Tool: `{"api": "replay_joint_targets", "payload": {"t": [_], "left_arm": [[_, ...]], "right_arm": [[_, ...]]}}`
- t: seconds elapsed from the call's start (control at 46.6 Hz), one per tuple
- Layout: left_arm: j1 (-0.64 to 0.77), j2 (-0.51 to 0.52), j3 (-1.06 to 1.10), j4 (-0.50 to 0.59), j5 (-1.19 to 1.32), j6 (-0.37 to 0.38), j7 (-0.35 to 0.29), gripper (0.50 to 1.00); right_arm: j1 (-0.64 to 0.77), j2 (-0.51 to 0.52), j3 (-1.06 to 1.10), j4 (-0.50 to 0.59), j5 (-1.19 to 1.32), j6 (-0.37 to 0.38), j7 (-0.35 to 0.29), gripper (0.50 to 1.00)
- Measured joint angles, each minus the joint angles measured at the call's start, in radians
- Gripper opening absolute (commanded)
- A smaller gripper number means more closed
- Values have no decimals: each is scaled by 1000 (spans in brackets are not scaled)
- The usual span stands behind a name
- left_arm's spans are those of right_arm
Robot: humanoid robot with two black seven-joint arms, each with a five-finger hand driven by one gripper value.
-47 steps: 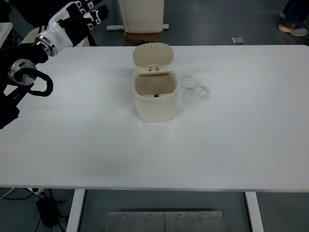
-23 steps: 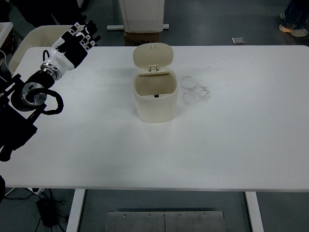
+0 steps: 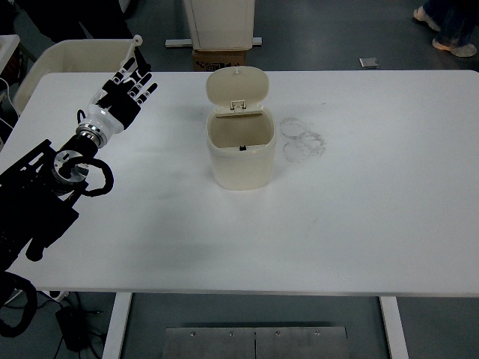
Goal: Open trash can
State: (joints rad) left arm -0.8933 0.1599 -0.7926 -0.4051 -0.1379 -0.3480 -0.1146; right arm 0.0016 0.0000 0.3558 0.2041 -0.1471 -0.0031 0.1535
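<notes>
A cream trash can (image 3: pixel 240 153) stands upright on the white table (image 3: pixel 352 217), a little left of centre. Its lid (image 3: pixel 237 87) is swung up and back, so the hollow inside shows. My left hand (image 3: pixel 125 87) hovers over the table's far left part, well to the left of the can and not touching it. Its black and white fingers (image 3: pixel 139 72) are spread and hold nothing. The left arm runs down to the picture's lower left edge. My right arm is out of view.
Faint grey ring marks (image 3: pixel 301 139) stain the table just right of the can. A cream bin (image 3: pixel 56 60) stands off the table's far left corner. A white cabinet and brown box (image 3: pixel 220 54) sit behind the table. A person's shoes (image 3: pixel 441 26) show at top right.
My left hand has moved right and nearer, coming in over the table's far left part, and the arm has swung lower. The trash can stays open and still. The person's feet shifted.
</notes>
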Motion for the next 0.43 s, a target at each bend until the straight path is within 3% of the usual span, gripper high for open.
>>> {"api": "replay_joint_targets", "payload": {"t": [0.43], "left_arm": [[4, -12, 1, 2, -3, 2, -1, 1000]], "right_arm": [[0, 0, 7, 0, 6, -2, 1, 993]]}}
